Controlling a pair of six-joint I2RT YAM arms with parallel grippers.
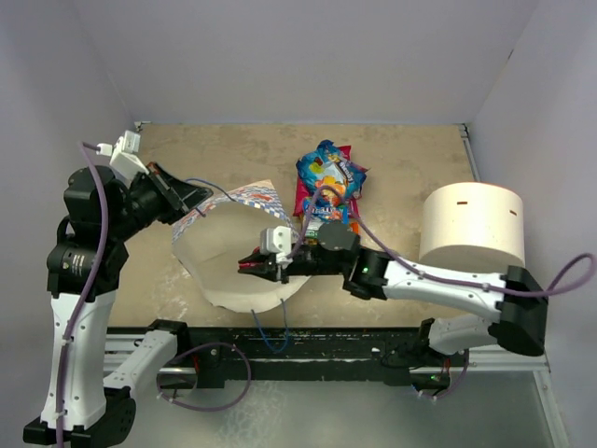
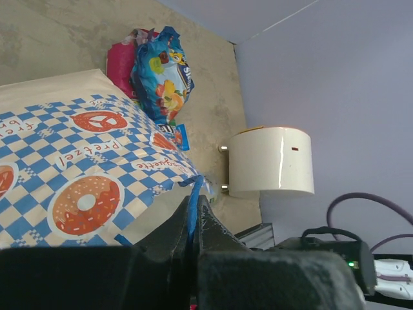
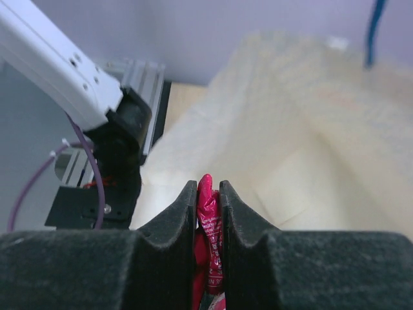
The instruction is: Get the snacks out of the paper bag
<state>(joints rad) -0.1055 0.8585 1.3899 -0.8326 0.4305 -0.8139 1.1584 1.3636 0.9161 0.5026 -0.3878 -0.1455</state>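
Near the middle of the table, a little toward the left edge, the paper bag (image 1: pixel 219 275) sits with its mouth wide open. Its plain white inside is turned to the overhead camera. The blue-and-white checkered outside, printed with orange doughnut and pretzel marks, shows along the far wall.

The left gripper (image 1: pixel 189 201) is at the bag's far-left rim. In the left wrist view its fingers are pressed together on a thin blue cord handle (image 2: pixel 191 200) of the bag.

The right gripper (image 1: pixel 250 267) reaches into the mouth from the right side. The right wrist view shows its jaws closed on a glossy red-pink packet (image 3: pixel 208 213), pinched by its crimped edge, with the bag's white wall behind it.

Just past the bag's far-right rim, toward the far edge of the table, a blue packet (image 1: pixel 328 171) with bright colourful print lies on top of a red-pink chip bag (image 1: pixel 300 198). A small blue-and-orange packet (image 2: pixel 181 136) lies just beside them; its print is too small to read.

A big white cylinder roll (image 1: pixel 471 224) stands near the right edge, well apart from the bag.
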